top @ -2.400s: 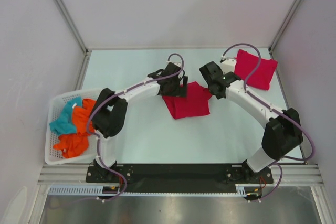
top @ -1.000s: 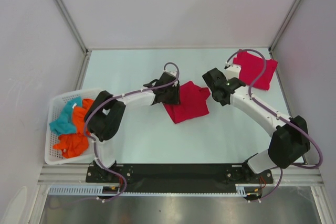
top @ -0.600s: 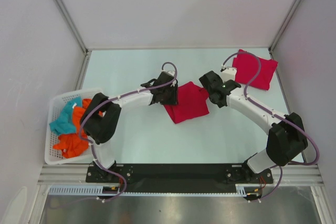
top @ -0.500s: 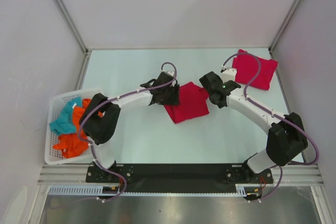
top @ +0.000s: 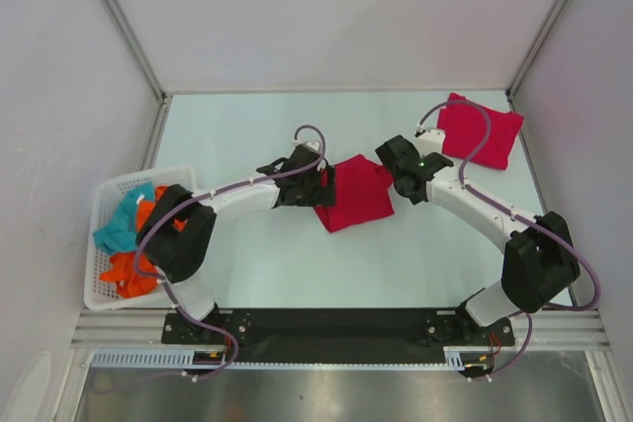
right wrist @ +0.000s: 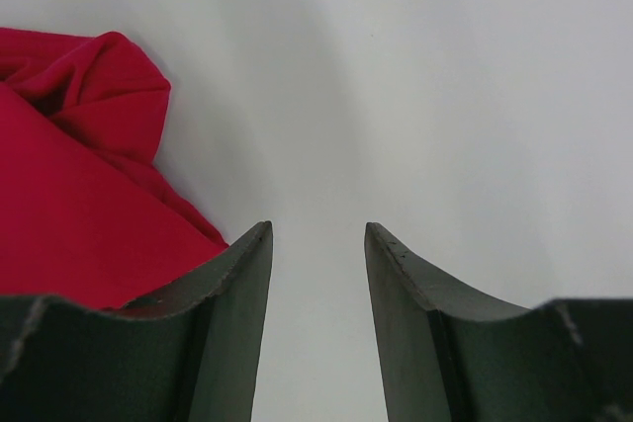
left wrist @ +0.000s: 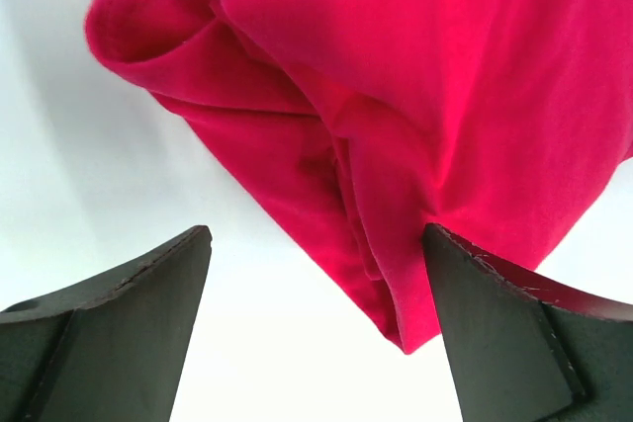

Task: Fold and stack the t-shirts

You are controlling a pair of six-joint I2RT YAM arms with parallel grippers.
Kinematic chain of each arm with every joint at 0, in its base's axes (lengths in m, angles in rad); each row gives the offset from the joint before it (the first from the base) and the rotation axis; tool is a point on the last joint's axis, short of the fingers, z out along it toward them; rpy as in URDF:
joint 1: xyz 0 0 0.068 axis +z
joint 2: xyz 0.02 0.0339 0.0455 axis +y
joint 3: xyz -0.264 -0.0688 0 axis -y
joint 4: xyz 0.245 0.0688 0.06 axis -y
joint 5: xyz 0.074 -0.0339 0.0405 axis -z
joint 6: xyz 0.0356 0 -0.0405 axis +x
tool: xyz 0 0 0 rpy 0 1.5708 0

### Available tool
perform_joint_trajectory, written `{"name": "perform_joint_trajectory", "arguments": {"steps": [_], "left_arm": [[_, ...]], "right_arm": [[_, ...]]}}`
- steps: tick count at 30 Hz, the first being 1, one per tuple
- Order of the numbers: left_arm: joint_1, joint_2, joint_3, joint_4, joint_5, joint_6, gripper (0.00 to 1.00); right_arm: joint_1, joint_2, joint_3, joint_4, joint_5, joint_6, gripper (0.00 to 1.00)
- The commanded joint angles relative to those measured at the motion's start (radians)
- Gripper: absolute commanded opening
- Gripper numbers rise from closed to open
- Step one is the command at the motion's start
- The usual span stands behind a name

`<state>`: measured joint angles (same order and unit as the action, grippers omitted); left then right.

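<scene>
Holds left gripper wide open over the folded t-shirt. Holds right gripper part-open, empty. Leaves stacking on the far t-shirt.

Two t-shirts, one basket, two arms.
In the basket: one teal cloth, and orange cloth too bunched to count.
</scene>
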<state>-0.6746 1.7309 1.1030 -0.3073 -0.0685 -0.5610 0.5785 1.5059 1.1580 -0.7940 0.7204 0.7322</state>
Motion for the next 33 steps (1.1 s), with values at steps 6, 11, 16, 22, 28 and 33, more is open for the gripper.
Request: {"name": "perform_joint_trajectory", "arguments": {"steps": [6,11,16,22,28,33], "left_arm": [[-0.025,0.044,-0.066,0.128,0.015,-0.034,1.0],[-0.025,0.077,-0.086,0.174,0.021,-0.037,0.99],[-0.026,0.139,-0.074,0.238,0.048,-0.043,1.0],[-0.036,0.234,0.021,0.269,0.059,-0.037,1.0],[-0.043,0.327,0.113,0.304,0.098,-0.053,1.0],[-0.048,0.395,0.205,0.303,0.162,-0.033,0.89]], "right_arm": [[-0.002,-0.023,-0.004,-0.001,0.024,-0.008,0.48],[0.0,-0.013,0.011,-0.014,0.025,-0.01,0.48],[0.001,-0.009,0.026,-0.033,0.039,-0.016,0.48],[-0.002,-0.006,0.029,-0.039,0.047,-0.017,0.48],[-0.008,0.0,0.029,-0.042,0.051,-0.014,0.48],[-0.031,-0.007,0.026,-0.048,0.066,-0.016,0.48]]}}
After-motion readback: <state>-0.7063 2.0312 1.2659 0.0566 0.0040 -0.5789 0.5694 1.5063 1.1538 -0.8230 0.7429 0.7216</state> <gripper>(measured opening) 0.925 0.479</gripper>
